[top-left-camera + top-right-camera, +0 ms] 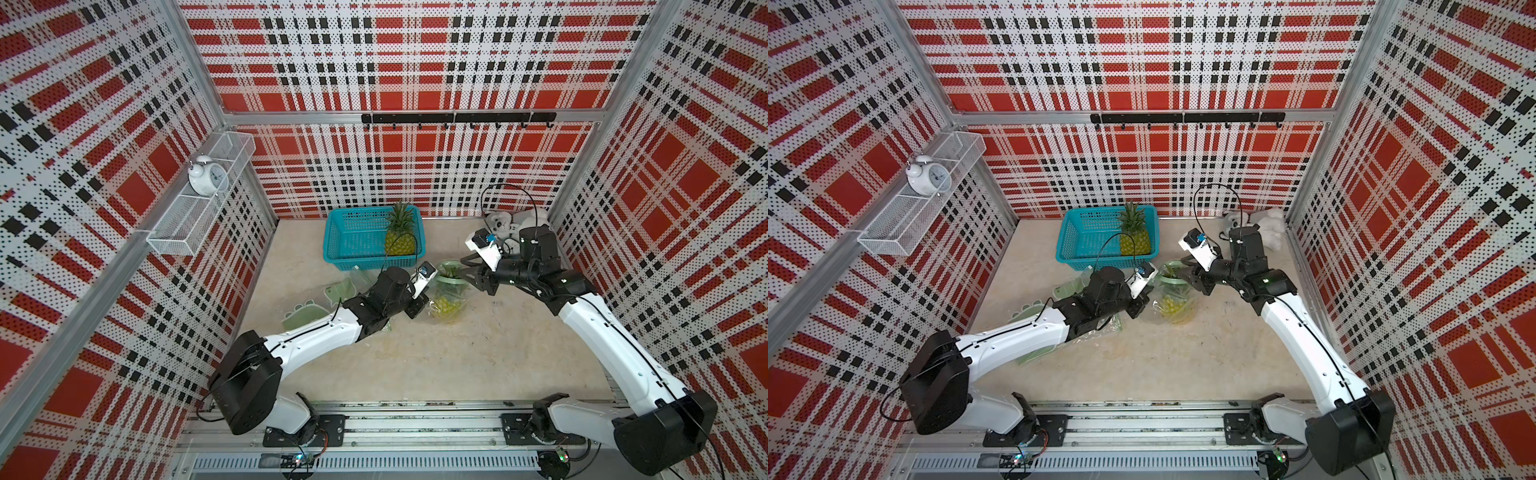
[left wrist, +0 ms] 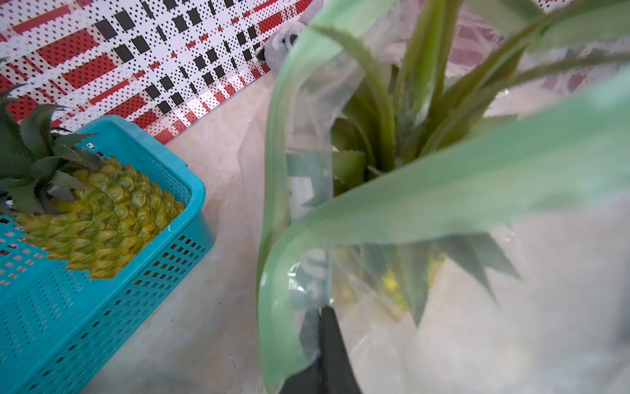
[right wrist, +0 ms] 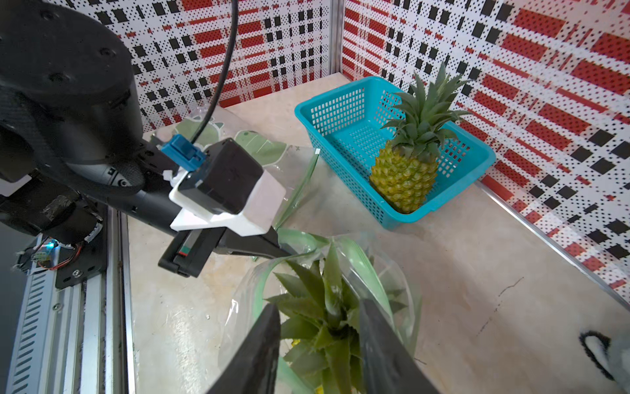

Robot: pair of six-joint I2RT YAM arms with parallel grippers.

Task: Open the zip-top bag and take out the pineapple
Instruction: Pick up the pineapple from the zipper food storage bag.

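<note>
Black and narrow, the jaws of the left gripper (image 2: pixel 320 341) are clenched on the green-edged rim of the zip-top bag (image 3: pixel 344 249), pinching the clear film at the side of its mouth. The right gripper (image 3: pixel 320 327) stands with its two dark fingers (image 3: pixel 262 344) parted on either side of the leafy crown of the pineapple (image 3: pixel 324 307); the wrist view does not settle whether they press the leaves, so a grip cannot be confirmed. The bag stands upright on the table (image 1: pixel 457 357) with its mouth open, and the pineapple is inside it, crown rising through the mouth, yellow body visible through the film in both top views (image 1: pixel 448 307) (image 1: pixel 1173 307). Just beyond the bag, toward the back wall, a teal basket (image 1: pixel 353 241) holds a second pineapple (image 1: pixel 400 239) leaning upright in its corner. More clear bags with green prints (image 1: pixel 338 291) lie flat on the table beside and beneath the left arm. A grey and white plush toy (image 1: pixel 505 224) rests in the rear corner behind the right arm. On the side wall, a white wire shelf (image 1: pixel 195 216) carries a white alarm clock (image 1: pixel 206 176).
</note>
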